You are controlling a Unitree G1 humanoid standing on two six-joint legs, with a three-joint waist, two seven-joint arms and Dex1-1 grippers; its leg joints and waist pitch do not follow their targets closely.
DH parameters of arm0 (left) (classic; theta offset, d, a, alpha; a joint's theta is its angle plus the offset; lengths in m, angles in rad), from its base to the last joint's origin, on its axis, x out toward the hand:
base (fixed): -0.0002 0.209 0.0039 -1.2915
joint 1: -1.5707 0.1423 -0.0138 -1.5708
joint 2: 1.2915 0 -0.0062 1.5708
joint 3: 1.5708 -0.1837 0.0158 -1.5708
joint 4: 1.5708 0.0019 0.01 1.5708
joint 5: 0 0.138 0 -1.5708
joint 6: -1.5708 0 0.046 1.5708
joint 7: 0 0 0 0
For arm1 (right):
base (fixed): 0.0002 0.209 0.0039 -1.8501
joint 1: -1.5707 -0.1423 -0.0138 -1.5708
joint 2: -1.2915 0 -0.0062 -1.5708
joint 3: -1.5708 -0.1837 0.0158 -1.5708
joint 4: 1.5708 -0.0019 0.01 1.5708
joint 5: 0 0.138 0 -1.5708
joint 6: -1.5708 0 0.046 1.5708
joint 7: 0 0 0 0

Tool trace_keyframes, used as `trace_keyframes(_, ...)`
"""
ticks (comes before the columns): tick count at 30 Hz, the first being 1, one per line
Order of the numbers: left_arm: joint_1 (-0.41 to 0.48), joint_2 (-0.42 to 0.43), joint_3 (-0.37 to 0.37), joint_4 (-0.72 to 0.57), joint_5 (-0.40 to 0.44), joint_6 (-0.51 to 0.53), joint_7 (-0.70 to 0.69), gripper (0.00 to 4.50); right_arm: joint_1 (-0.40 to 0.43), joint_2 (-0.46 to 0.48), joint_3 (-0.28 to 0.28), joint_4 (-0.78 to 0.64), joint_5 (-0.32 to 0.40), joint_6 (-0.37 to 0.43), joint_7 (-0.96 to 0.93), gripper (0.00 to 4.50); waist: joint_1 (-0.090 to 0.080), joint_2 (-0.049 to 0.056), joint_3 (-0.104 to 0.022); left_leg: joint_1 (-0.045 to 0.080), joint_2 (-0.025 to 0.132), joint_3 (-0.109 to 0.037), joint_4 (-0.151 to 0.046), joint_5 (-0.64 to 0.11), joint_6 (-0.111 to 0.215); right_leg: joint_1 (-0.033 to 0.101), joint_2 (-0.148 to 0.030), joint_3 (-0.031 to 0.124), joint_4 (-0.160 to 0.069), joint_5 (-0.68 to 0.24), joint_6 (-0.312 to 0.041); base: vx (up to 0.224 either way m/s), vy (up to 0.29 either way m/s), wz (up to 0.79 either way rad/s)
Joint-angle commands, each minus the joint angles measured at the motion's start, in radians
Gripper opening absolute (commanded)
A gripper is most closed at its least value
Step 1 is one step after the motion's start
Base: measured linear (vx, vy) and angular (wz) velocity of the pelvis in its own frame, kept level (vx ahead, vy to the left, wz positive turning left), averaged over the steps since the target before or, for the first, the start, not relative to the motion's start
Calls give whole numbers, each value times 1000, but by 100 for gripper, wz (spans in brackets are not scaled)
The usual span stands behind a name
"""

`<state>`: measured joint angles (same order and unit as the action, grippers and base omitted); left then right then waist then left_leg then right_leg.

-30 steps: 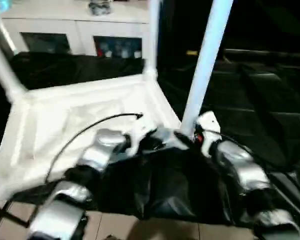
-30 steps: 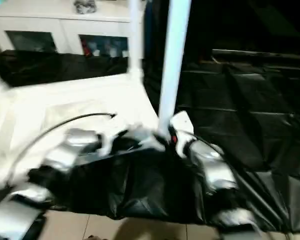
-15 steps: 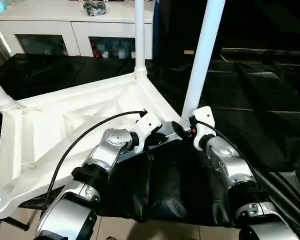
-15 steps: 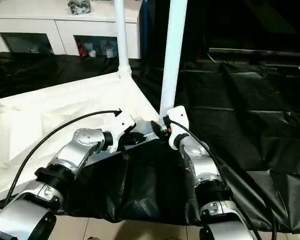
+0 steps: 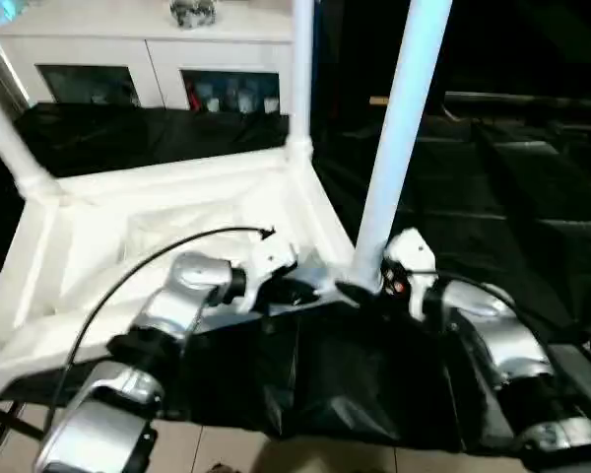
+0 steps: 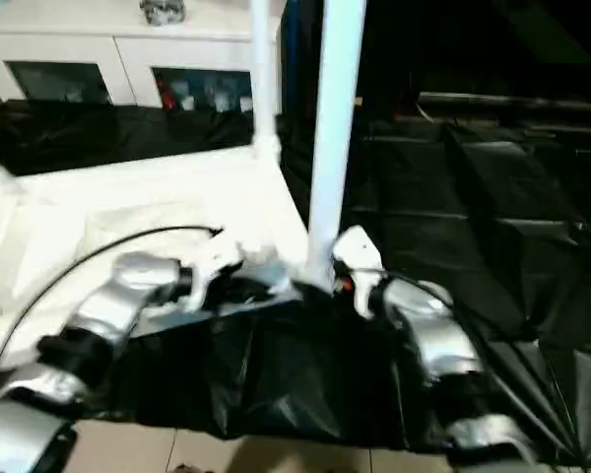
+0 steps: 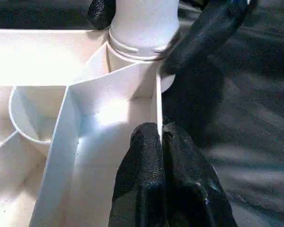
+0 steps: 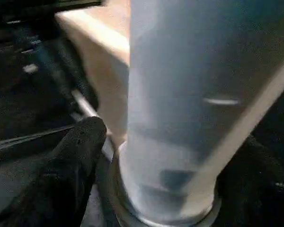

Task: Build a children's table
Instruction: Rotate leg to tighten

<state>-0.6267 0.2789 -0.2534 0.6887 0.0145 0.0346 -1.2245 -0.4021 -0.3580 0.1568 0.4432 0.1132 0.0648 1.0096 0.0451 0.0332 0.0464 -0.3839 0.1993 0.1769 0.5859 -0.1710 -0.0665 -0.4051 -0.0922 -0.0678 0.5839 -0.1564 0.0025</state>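
The children's table lies upside down, its white ribbed top (image 5: 128, 227) on black sheeting. A white leg (image 5: 399, 148) stands upright in the near right corner socket (image 7: 142, 47). Two more legs rise at the far corner (image 5: 300, 79) and the left corner (image 5: 5, 128). My left gripper (image 7: 161, 137) is shut on the thin rim wall just beside that socket. My right gripper (image 8: 175, 161) is open at the leg's base, with one black finger (image 8: 75, 156) on each side of the tube and a little off it.
A white cabinet (image 5: 158, 59) with glass doors stands behind the table. Black sheeting (image 5: 512, 177) covers the ground to the right and under my forearms. Pale floor tiles (image 5: 227, 458) show at the near edge.
The head views swung and came back to nearly the same framing. Both grippers stay at the near right corner, the left still pinching the rim.
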Motion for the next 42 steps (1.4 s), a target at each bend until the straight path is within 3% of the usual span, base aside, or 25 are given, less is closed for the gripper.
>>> trace_keyframes(1, -17, 3, 0, -65, -41, -33, -49, 0, 25, -7, 65, -53, 25, 34, 108, 330, 3, -4, -63, 19, 32, 0, -72, -292, 71, 47, -44, 34, -67, -271, -247, 0, 0, 0)
trace_keyframes(5, -13, 27, -4, -75, -51, -16, -100, 0, 37, -18, 79, -80, 30, 58, 141, 291, 12, -5, -64, 21, 32, -1, -73, -289, 58, 46, -45, 35, -65, -276, -245, 0, 0, 0)
trace_keyframes(16, -5, 41, -8, -71, -48, -25, -118, 0, 67, -20, 97, -133, 34, 89, 166, 214, 15, -2, -65, 20, 32, -2, -75, -282, 48, 46, -45, 36, -62, -255, -245, 0, 0, 0)
trace_keyframes(22, -20, 11, 0, -31, -19, -36, -21, 0, 84, 5, 89, -124, 28, 86, 103, 201, 15, 0, -61, 26, 31, -2, -77, -322, 32, 42, -45, 37, -70, -310, -232, 0, 0, 0)
trace_keyframes(27, -29, -15, 7, -14, -7, -35, 38, 0, 90, 30, 82, -115, 19, 71, 55, 200, 11, 0, -56, 30, 30, -6, -80, -379, 14, 35, -47, 36, -84, -421, -193, 0, 0, 0)
trace_keyframes(33, -47, -57, 11, 18, 23, -24, 172, 0, 82, 96, 67, -66, -36, 54, -110, 198, 0, -3, -50, 33, 24, -11, -80, -431, -5, 27, -49, 31, -98, -536, -150, 0, 0, 0)
trace_keyframes(34, -50, -62, 12, 24, 28, -23, 193, 0, 73, 110, 60, -46, -52, 44, -155, 198, -3, -5, -50, 31, 21, -15, -81, -438, -5, 31, -49, 27, -102, -568, -135, 0, 0, 0)
trace_keyframes(39, -99, -140, 50, 79, 52, 37, 409, 0, -23, 243, -10, 129, -112, 64, -505, 197, -30, -1, -48, 32, 16, -23, -81, -473, -21, 25, -47, 15, -110, -620, -108, 0, 0, 0)
trace_keyframes(42, -117, -169, 62, 99, 53, 47, 467, 0, -50, 283, -16, 164, -119, 68, -569, 197, -37, -3, -49, 33, 12, -26, -79, -489, -6, 24, -48, 12, -121, -638, -93, 0, 0, 0)
